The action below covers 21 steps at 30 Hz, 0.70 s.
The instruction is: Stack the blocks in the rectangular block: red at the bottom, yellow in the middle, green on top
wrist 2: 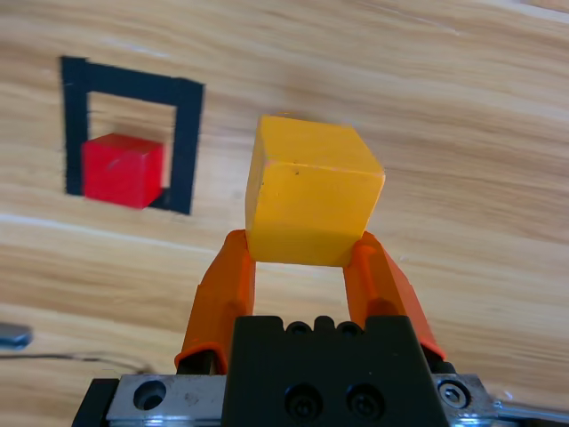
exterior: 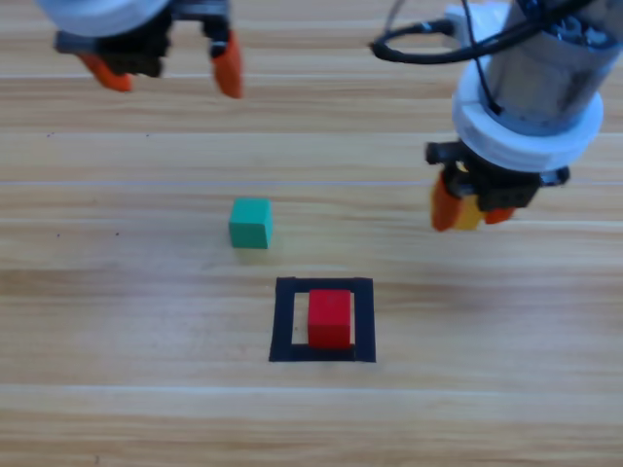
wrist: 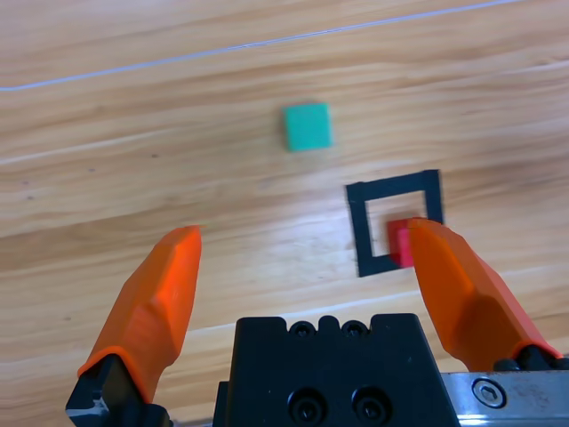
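Right gripper (wrist 2: pixel 302 253): jaws clenched on the yellow cube (wrist 2: pixel 311 191), held above the worktop (exterior: pixel 117 321); from overhead you glimpse only a sliver of yellow between the orange jaws, while the right wrist view shows you the whole cube.
Left gripper (wrist: pixel 302 258): jaws released and holding nothing, waiting at the top left of the high view.
Red cube (exterior: pixel 330 318): inside the black tape rectangle (exterior: pixel 285 321), on the worktop; your left wrist view hides part of it behind a jaw.
Green cube (exterior: pixel 250 222): on the worktop, outside the rectangle, near its upper-left corner in the high view.
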### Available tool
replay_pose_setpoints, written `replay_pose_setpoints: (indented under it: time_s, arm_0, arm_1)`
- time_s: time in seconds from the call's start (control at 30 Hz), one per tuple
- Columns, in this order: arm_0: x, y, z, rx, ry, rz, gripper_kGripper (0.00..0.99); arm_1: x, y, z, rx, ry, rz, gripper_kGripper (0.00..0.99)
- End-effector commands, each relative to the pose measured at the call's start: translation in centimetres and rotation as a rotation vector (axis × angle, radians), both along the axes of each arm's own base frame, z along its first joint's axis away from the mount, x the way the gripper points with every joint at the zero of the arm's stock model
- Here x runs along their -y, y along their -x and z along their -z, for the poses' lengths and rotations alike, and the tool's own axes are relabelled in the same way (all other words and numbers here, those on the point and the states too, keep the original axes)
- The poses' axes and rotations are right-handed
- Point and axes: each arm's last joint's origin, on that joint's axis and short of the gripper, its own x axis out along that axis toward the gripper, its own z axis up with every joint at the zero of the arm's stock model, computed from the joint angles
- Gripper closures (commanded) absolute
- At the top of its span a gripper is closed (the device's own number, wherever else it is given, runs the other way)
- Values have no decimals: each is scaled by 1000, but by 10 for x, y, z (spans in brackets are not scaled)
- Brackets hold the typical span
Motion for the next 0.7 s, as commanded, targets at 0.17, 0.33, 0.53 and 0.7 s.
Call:
replay_pose_setpoints:
  time_s: [0.17,0.33,0.53,0.7]
  arm_0:
    - [-33,-73,20,-171,-117,22,0]
    - [-41,-88,32,-224,-110,44,0]
    - [-39,-94,41,-261,-105,52,0]
    - [-34,-99,53,-292,-108,58,0]
  arm_1:
    - [-95,16,44,-162,83,-66,809]
    - [-113,14,58,-198,84,-62,809]
    - [-124,10,73,-226,89,-53,809]
    - [-129,7,82,-233,96,-46,809]
